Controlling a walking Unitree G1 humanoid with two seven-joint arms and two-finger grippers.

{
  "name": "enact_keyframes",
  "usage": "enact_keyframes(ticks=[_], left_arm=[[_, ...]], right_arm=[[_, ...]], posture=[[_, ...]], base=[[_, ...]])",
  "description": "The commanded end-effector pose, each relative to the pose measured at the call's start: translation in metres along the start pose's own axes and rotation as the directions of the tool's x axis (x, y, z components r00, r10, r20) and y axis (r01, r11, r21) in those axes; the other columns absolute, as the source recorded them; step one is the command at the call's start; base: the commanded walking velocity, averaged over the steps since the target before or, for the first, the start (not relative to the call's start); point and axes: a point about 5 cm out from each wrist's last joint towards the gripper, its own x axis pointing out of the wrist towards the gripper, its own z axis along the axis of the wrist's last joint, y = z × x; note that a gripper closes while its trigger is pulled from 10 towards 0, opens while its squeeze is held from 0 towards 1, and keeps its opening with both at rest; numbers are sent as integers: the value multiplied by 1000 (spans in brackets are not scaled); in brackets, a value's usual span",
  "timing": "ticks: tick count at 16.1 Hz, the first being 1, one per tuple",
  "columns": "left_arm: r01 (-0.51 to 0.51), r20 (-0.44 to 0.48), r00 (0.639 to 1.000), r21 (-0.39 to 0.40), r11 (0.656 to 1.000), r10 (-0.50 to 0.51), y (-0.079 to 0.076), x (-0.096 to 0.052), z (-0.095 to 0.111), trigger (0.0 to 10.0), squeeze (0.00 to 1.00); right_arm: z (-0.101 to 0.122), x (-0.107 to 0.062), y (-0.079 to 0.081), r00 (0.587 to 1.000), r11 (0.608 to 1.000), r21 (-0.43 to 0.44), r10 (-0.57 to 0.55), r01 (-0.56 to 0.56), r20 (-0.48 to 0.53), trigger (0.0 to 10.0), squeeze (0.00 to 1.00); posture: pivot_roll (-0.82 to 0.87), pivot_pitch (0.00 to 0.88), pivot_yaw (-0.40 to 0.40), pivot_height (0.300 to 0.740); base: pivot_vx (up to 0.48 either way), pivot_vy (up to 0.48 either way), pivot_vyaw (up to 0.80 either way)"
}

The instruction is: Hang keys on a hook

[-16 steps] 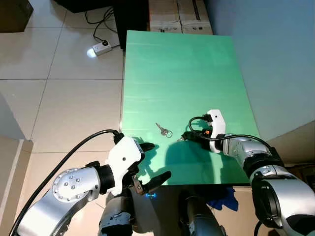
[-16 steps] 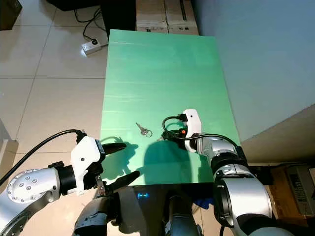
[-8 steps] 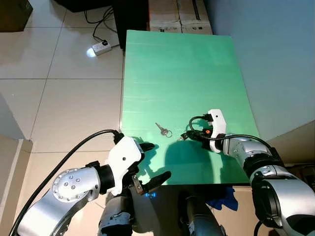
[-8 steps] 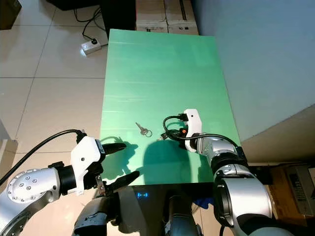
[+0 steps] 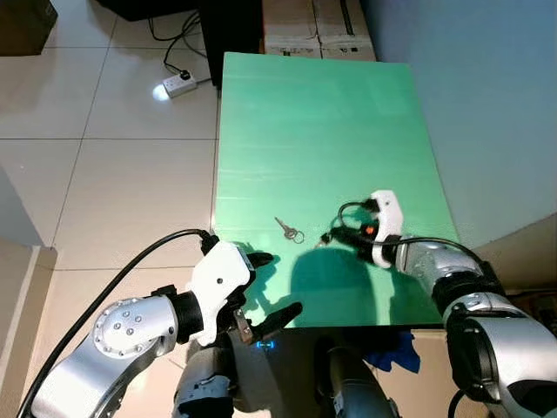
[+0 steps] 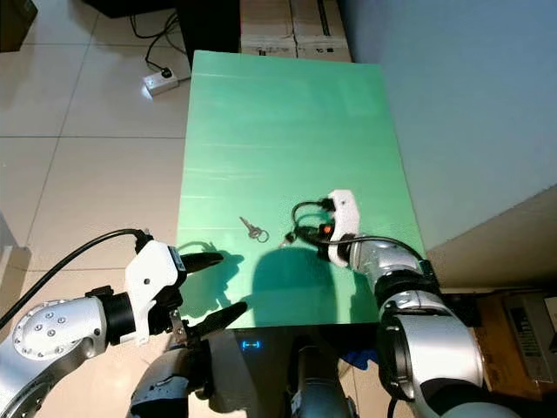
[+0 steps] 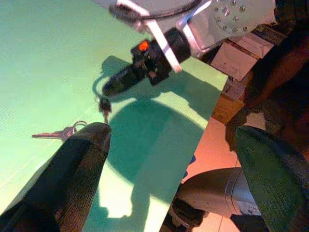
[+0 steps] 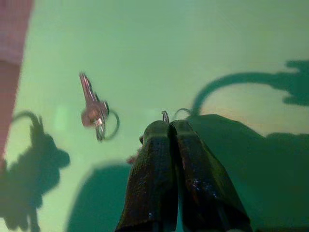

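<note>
A small bunch of keys (image 5: 290, 231) lies on the green table (image 5: 322, 131) near its front. Just right of it my right gripper (image 5: 325, 238) is shut, pinching a thin key ring (image 8: 166, 116) at its tips. In the left wrist view a small key (image 7: 104, 104) dangles below that gripper (image 7: 108, 87), just above the table. The lying keys (image 8: 95, 108) sit a short way off, apart from the fingers (image 8: 154, 159). My left gripper (image 5: 270, 287) hovers open at the table's front left corner, holding nothing.
A white power strip (image 5: 178, 84) with cables lies on the tiled floor left of the table. Cardboard boxes (image 5: 318, 26) stand at the far end. A blue wall (image 5: 487, 104) runs along the right side.
My right gripper has risen and shifted slightly away from me with the ring pinched. The lying keys and the left arm have stayed put.
</note>
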Motion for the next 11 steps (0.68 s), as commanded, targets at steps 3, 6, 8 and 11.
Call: enact_keyframes(ticks=[3, 6, 8, 11], left_arm=[[-71, 57, 996, 2, 997, 71, 0, 3, 4, 10000, 0], [-224, 103, 970, 13, 974, 222, 11, 10, 1, 10000, 0], [-344, 158, 925, -37, 938, 346, 16, 12, 3, 10000, 0], [-438, 195, 871, -106, 893, 451, 22, 15, 4, 10000, 0]], right_arm=[[27, -20, -2, 986, 998, -1, 54, -55, 161, 0, 0], [29, -35, 14, 966, 997, -52, 73, -62, 249, 0, 0], [31, -47, 32, 941, 993, -119, 33, 8, 337, 0, 0], [32, -61, 54, 886, 989, -120, -19, 85, 463, 0, 0]], posture=[[54, 287, -89, 740], [47, 202, -70, 740], [52, 118, -44, 740], [49, 22, -11, 740]], base=[[0, 0, 0], [0, 0, 0], [0, 0, 0], [0, 0, 0]])
